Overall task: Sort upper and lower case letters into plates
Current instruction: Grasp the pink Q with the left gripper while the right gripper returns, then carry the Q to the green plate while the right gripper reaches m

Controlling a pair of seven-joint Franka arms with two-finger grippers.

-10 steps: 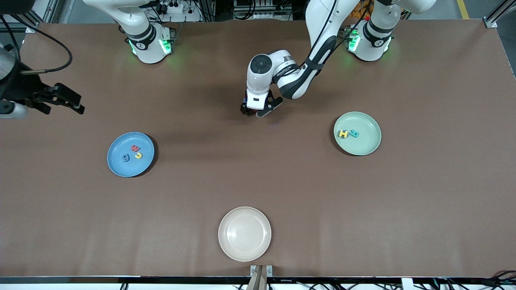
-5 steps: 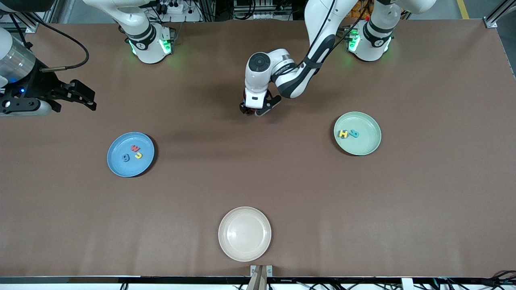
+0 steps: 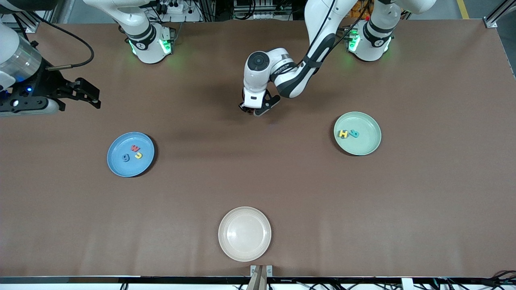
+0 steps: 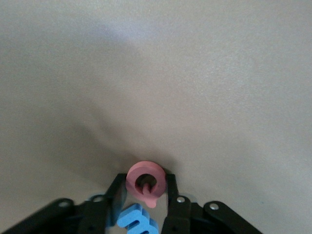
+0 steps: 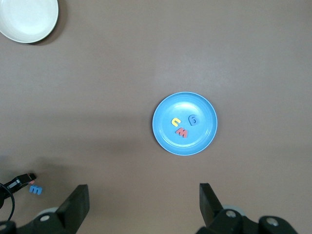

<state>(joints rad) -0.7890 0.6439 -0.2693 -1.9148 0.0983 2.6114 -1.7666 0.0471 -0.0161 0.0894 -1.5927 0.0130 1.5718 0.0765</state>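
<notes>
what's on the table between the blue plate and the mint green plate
Nothing: in the front view the table is bare brown between the blue plate and the mint green plate. The left gripper works farther from the camera than that stretch.

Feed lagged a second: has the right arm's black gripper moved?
Yes. The right gripper has swung inward from the table's edge, toward the round blue plastic plate, fingers open.

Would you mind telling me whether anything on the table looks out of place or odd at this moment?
Nothing is spilled or damaged. One small blue letter lies on the bare table, outside any plate, right beside the left gripper, which is shut on a pink round letter. The cream-white plate holds nothing.
</notes>
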